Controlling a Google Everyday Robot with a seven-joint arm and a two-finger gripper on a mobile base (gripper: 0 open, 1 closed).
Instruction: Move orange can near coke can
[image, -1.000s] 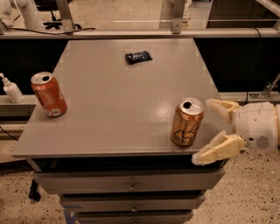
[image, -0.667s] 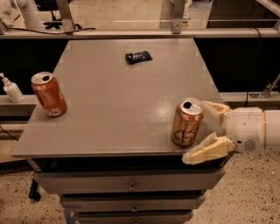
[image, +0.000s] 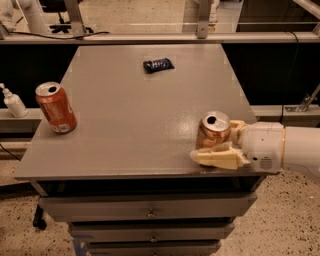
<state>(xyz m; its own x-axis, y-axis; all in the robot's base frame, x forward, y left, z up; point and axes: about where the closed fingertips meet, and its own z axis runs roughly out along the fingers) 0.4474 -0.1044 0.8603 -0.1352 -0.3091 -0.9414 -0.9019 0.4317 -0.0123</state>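
Note:
The orange can (image: 214, 131), golden-amber with a silver top, stands upright near the table's front right corner. My gripper (image: 222, 142) comes in from the right and is closing around it. One cream finger (image: 216, 158) lies across the can's lower front and the other finger (image: 236, 124) is behind it. The can still rests on the table. The coke can (image: 56, 108), red-orange with a small white patch near its base, stands upright near the left edge, far from the gripper.
A dark wrapped snack (image: 158, 65) lies at the back middle of the grey table (image: 130, 130). A white pump bottle (image: 14, 102) stands on a ledge off the left edge. Drawers sit below the front edge.
The gripper has moved left onto the orange can and its fingers have drawn in around it. Both cans stand where they were.

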